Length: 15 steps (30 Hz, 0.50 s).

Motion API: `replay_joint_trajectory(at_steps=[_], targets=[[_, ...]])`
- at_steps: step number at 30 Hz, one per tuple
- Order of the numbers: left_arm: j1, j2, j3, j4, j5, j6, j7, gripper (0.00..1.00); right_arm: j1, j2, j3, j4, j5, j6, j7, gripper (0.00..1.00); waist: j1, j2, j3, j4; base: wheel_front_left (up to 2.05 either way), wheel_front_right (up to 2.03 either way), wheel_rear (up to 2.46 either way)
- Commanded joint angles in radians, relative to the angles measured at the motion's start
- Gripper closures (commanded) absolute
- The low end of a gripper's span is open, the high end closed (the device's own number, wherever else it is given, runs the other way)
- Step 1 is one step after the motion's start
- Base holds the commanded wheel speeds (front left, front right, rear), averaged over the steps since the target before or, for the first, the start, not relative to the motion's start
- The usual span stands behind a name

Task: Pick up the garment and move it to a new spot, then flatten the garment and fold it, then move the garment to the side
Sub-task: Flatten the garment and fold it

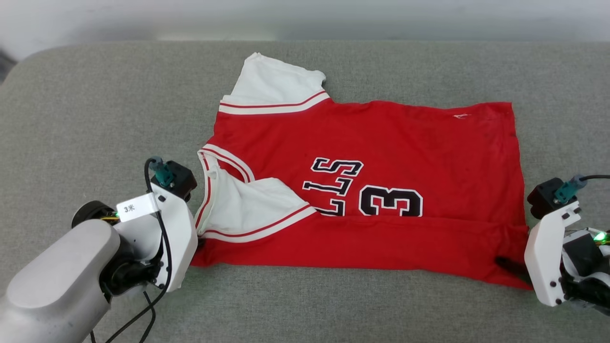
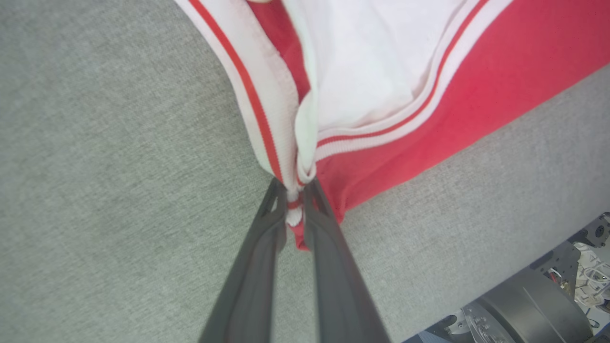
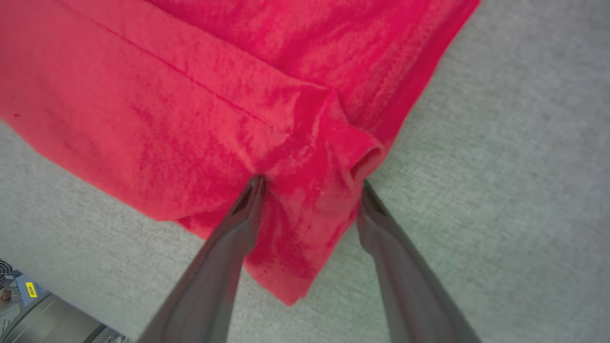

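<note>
The garment (image 1: pixel 381 143), a red jersey with white sleeves and black lettering, lies spread on the grey cushion (image 1: pixel 95 119), its near edge folded over along its length. At its left end, my left gripper (image 1: pixel 193 247) is shut on a bunch of striped trim and red cloth (image 2: pixel 294 209), its two dark fingers (image 2: pixel 329 267) pressed together. My right gripper (image 1: pixel 517 267) is at the hem's near right corner. In the right wrist view the right gripper (image 3: pixel 312 183) stands open, its fingers (image 3: pixel 238 224) straddling the puckered red corner (image 3: pixel 305 228).
The grey cushion extends well past the garment on the left, right and near sides. Its rounded back edge (image 1: pixel 305 45) meets a pale wall. Parts of the robot's base (image 2: pixel 533 305) show below the cushion's near edge.
</note>
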Motion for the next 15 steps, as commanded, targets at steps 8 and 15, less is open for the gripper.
replay_joint_trajectory(at_steps=[8, 15], targets=[[0.071, 0.022, 0.002, -0.001, -0.036, 0.002, -0.021, 1.0, 0.025, -0.031, 0.044, -0.006, 0.069, 0.003, -0.093, 1.0, 0.0, 0.0, -0.102, -0.013, 0.0, 0.0, 0.0], [0.153, 0.079, 0.0, -0.066, -0.073, 0.017, -0.016, 1.0, 0.087, -0.129, 0.042, -0.077, 0.112, 0.003, -0.136, 1.0, 0.0, 0.0, -0.17, -0.012, 0.0, 0.0, 0.0]])
